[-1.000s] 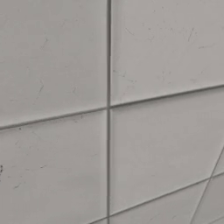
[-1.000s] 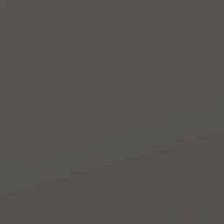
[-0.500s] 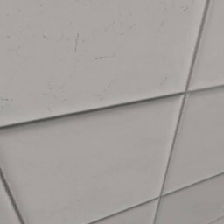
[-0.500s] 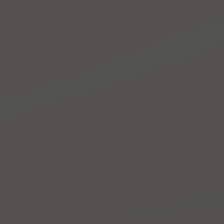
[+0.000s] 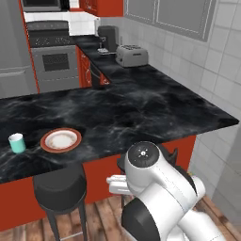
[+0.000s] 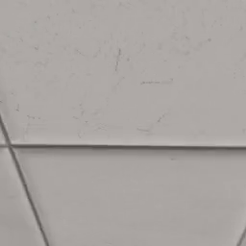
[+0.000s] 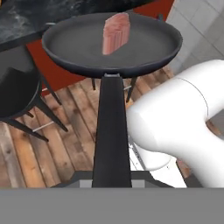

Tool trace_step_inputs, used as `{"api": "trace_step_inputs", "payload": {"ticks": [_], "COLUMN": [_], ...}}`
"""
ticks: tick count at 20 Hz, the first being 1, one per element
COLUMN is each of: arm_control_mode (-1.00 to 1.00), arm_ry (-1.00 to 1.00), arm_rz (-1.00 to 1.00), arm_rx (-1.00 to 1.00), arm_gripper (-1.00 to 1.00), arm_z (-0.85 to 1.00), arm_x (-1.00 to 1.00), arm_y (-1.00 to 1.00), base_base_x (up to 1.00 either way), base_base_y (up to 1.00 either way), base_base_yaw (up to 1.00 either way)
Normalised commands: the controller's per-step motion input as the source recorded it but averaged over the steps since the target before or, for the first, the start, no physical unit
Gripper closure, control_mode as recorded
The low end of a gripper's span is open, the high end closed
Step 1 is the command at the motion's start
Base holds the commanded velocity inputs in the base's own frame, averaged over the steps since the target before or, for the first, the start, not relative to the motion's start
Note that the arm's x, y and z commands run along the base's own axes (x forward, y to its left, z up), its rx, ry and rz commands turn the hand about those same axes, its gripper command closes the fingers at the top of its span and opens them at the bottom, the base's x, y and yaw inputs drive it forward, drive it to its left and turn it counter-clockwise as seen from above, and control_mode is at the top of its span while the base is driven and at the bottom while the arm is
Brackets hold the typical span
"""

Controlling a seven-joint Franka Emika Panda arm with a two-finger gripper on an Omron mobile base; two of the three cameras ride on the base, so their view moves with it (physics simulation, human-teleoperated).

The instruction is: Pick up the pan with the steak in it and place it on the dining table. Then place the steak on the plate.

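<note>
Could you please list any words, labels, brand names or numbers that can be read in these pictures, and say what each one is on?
None: no readable text shows anywhere.
The toaster, coffee maker and oven bear no legible label; any marks there are too small to tell.
The plate, teal cup, pan and steak are plain.
</note>
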Motion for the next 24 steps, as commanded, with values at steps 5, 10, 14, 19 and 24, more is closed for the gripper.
{"api": "trace_step_inputs", "payload": {"ticks": [5,10,14,19,24], "arm_control_mode": [1.00,-1.00,-1.00,-1.00,-1.00], "arm_ry": [0.00,0.00,-0.01,-0.11,-0.13], "arm_rz": [0.00,0.04,0.06,0.08,0.10], "arm_rx": [0.00,0.02,0.00,0.00,0.00], "arm_gripper": [1.00,1.00,1.00,1.00,1.00], "arm_z": [0.00,-0.03,-0.03,-0.10,-0.11], "arm_x": [0.00,0.67,0.74,0.27,0.12], "arm_y": [0.00,-0.03,0.00,0.00,-0.02], "base_base_x": [0.70,0.14,0.00,0.00,0.00], "base_base_y": [-0.06,-0.01,0.00,0.00,0.00], "base_base_yaw": [0.04,0.01,0.00,0.00,0.00]}}
